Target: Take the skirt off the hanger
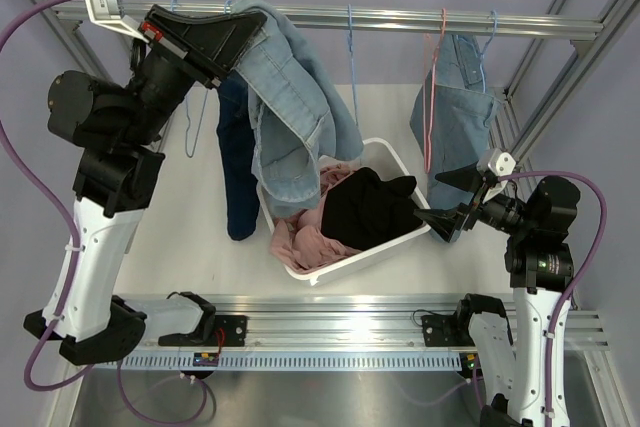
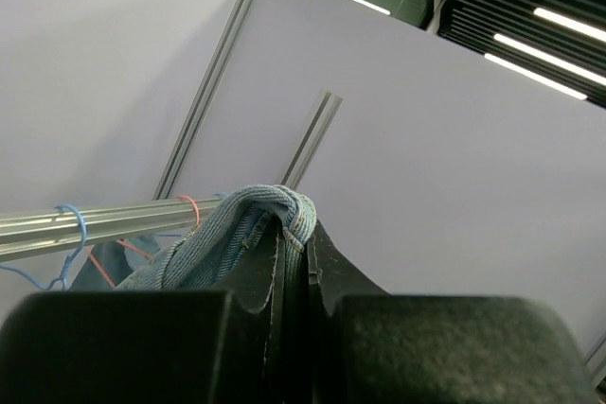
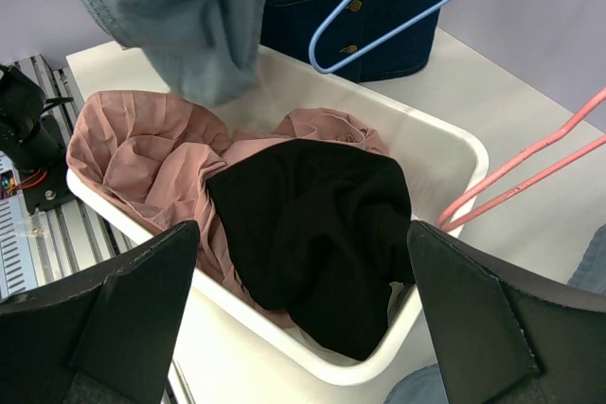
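Up at the upper left, the left gripper clenched the skirt; the right gripper gaped beside the basket.

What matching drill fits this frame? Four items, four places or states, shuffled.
1. light denim skirt
2. black garment
3. dark navy garment
4. right gripper

A. open, beside the white basket
B. pinched in the left fingers
C. hanging, left of the white basket
D. lying in the white basket

Pairs: 1-B, 2-D, 3-C, 4-A
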You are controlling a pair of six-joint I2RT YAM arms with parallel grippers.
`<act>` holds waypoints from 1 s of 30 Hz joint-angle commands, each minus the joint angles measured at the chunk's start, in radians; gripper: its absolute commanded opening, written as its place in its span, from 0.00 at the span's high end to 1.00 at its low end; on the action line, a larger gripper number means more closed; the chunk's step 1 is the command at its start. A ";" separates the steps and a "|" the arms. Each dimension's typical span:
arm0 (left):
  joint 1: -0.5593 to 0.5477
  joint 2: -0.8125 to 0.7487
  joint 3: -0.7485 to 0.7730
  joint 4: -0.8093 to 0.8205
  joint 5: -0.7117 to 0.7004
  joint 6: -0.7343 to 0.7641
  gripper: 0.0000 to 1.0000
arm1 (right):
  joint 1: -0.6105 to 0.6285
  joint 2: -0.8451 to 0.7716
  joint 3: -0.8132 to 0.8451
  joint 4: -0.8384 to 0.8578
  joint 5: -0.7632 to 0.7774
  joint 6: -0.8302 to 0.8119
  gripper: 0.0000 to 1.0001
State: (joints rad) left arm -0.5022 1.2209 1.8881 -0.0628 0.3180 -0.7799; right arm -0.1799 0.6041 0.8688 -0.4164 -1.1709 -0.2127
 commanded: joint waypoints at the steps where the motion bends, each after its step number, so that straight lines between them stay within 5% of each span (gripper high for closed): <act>1: 0.002 0.000 0.049 0.147 0.012 -0.055 1.00 | -0.009 -0.001 0.010 0.004 -0.009 0.003 0.01; 7: -0.007 -0.091 -0.121 0.155 0.027 -0.058 1.00 | -0.009 -0.003 0.012 -0.001 -0.004 -0.002 0.00; 11: -0.006 -0.226 -0.422 0.138 0.009 -0.027 1.00 | -0.009 -0.001 0.012 -0.004 -0.004 -0.004 0.01; 21: -0.007 -0.523 -0.764 -0.081 -0.016 0.077 1.00 | -0.010 0.011 0.015 -0.012 -0.010 -0.011 0.01; 30: -0.006 -0.477 -1.040 -0.043 0.226 0.100 1.00 | -0.010 0.016 0.012 -0.009 -0.004 -0.010 0.01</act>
State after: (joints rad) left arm -0.5053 0.7105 0.9085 -0.1406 0.4072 -0.7170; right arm -0.1833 0.6136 0.8688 -0.4347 -1.1702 -0.2138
